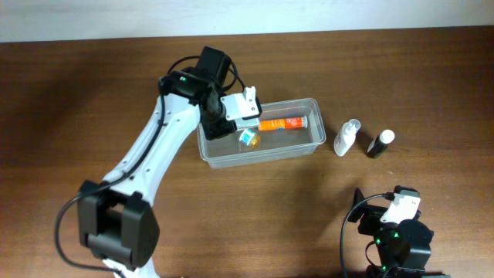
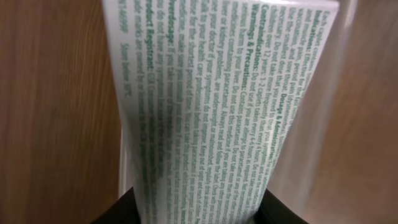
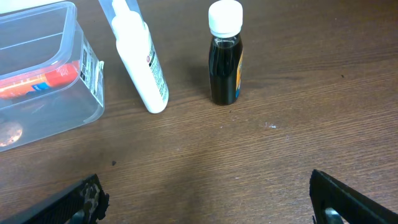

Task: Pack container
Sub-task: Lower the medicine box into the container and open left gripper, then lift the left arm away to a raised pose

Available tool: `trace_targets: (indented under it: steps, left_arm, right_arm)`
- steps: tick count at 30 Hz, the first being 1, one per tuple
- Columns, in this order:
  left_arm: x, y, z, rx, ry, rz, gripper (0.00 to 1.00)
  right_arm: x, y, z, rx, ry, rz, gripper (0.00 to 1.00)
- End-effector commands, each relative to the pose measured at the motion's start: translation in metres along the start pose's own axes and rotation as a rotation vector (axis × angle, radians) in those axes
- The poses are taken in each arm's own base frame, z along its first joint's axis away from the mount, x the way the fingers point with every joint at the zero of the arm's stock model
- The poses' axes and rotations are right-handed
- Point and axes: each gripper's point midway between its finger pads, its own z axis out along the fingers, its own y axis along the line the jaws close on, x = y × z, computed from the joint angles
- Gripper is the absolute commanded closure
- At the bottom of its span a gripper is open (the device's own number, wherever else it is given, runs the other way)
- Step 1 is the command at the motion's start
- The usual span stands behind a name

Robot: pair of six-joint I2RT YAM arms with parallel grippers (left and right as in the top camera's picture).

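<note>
The clear plastic container (image 1: 309,147) stands mid-table; its corner shows in the right wrist view (image 3: 87,81). Inside lie an orange tube (image 1: 282,123) and a small round item (image 1: 248,137). My left gripper (image 1: 225,117) hangs over the container's left end and is opening around a white box with green print (image 2: 217,93) between the dark fingers (image 2: 199,208). A white bottle (image 1: 346,137) and a dark bottle with a white cap (image 1: 380,144) sit on the table right of the container. My right gripper (image 1: 390,224) is open and empty (image 3: 208,199), near the front edge.
In the right wrist view the white bottle (image 3: 142,62) stands next to the container wall and the dark bottle (image 3: 225,68) stands upright beside it. Bare brown wood table (image 1: 77,93) spreads to the left and in front.
</note>
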Motion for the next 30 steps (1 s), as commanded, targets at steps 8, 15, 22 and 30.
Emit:
trace_targets:
  steps: [8, 15, 22, 30]
  left_arm:
    - [0.029, -0.004, 0.048, 0.082, 0.141, 0.150, 0.34]
    - [0.025, 0.002, 0.035, 0.037, 0.137, 0.049, 0.01]
    - [0.002, 0.043, -0.043, -0.180, -0.004, -0.299, 0.01]
    - [0.104, 0.088, -0.103, -0.320, -0.055, -1.072, 0.01]
  right_arm:
    - [0.000, 0.003, 0.000, -0.015, -0.005, -0.007, 0.02]
    - [0.000, 0.003, 0.000, -0.015, -0.005, -0.007, 0.02]
    - [0.000, 0.003, 0.000, -0.015, -0.005, -0.006, 0.02]
    - [0.000, 0.003, 0.000, -0.015, -0.005, -0.007, 0.02]
